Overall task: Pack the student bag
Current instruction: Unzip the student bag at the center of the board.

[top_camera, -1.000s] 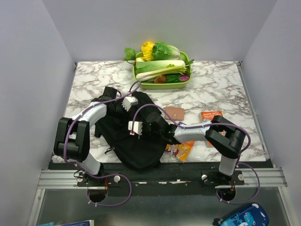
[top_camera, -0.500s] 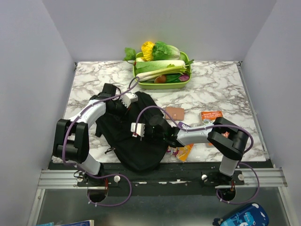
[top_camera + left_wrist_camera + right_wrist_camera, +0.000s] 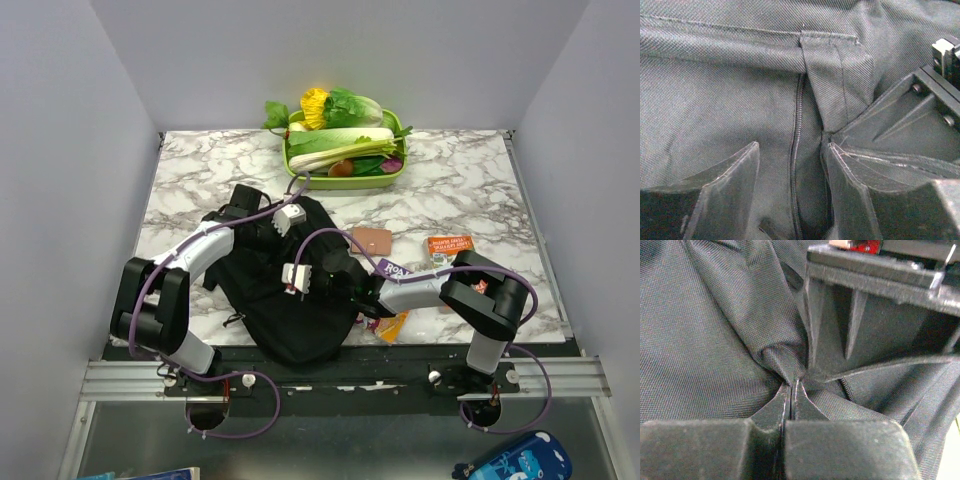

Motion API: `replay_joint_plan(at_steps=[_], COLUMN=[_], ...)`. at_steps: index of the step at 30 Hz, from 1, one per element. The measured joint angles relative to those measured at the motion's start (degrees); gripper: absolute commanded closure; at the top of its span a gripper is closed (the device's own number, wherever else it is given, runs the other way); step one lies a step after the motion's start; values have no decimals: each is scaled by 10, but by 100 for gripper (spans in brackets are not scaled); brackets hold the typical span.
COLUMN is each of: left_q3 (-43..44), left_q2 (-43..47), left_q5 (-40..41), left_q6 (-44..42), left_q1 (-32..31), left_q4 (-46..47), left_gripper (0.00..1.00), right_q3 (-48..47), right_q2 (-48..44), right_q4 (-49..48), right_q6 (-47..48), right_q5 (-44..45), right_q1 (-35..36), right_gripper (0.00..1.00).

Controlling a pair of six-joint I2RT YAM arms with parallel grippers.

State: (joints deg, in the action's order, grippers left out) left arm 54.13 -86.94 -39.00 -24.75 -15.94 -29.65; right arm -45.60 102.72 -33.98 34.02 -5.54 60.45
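The student bag (image 3: pixel 290 325), black fabric, lies flat near the table's front edge, between the two arms. My left gripper (image 3: pixel 287 238) hovers over its upper part. In the left wrist view the left gripper (image 3: pixel 792 146) is open, its fingers straddling a zip (image 3: pixel 798 107) on the student bag (image 3: pixel 715 100) with nothing held. My right gripper (image 3: pixel 302 264) reaches in from the right. It (image 3: pixel 791 383) is shut on a pinched fold of the student bag (image 3: pixel 715 325), right in front of the left gripper's body (image 3: pixel 865 320).
A green tray (image 3: pixel 345 180) of vegetables stands at the back. A brown wallet-like item (image 3: pixel 372 240) and an orange book (image 3: pixel 448 246) lie right of the bag. An orange-yellow packet (image 3: pixel 390 324) sits under the right forearm. White walls close in three sides.
The left gripper has opened and shifted slightly right over the bag. The right gripper stayed shut on the fabric and held its place.
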Motion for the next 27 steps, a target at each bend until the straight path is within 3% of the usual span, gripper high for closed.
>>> replay_joint_plan(at_steps=[6, 17, 20, 23, 24, 27], left_q3=[-3, -40, -50, -58, -60, -54], left_q2=[-9, -12, -5, 4, 7, 12], left_q5=[12, 70, 87, 106, 114, 137], left_q6=[4, -19, -29, -37, -40, -42], left_q1=[-14, -42, -45, -48, -48, -51], left_q4=[39, 116, 129, 137, 137, 122], left_gripper=[26, 42, 52, 69, 81, 100], right_q3=[0, 3, 6, 8, 8, 10], right_q2=[0, 0, 0, 0, 0, -1], right_q4=[-2, -5, -10, -13, -15, -18], right_q6=[-1, -10, -13, -17, -17, -22], right_q5=[0, 4, 6, 6, 6, 8], right_q1=[0, 0, 0, 0, 0, 0], right_gripper=[99, 99, 99, 99, 99, 99])
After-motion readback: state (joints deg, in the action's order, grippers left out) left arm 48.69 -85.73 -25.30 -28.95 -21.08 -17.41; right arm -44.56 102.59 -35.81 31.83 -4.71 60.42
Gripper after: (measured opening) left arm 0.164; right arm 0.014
